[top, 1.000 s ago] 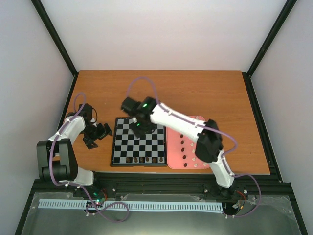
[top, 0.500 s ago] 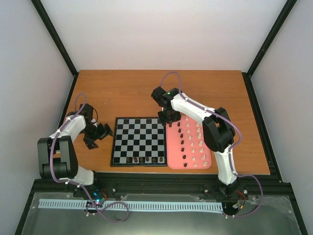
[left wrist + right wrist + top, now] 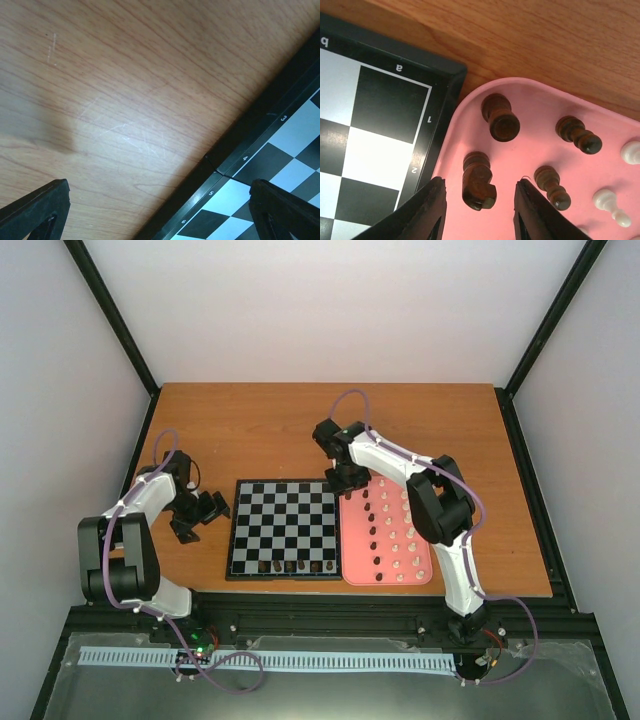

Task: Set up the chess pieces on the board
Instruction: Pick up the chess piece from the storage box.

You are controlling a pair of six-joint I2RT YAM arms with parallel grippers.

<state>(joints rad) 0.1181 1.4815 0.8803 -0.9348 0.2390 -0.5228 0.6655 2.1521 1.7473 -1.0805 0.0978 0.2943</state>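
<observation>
the right tool [image 3: 480,200] stands with jaws apart around a dark chess piece [image 3: 478,181] in the pink tray [image 3: 530,107], not touching it; the board [image 3: 375,130] lies just beside. the left tool [image 3: 160,210] is wide apart over the counter [image 3: 125,100], at the board's edge.

One board [image 3: 285,522], one pink tray [image 3: 424,571], two arms [image 3: 395,462]; pieces [image 3: 290,566] too small to count

A pink tray [image 3: 535,110] with rounded corners lies flat on the right near part of the brown wooden surface [image 3: 250,430]. White walls [image 3: 330,310] enclose it.
</observation>
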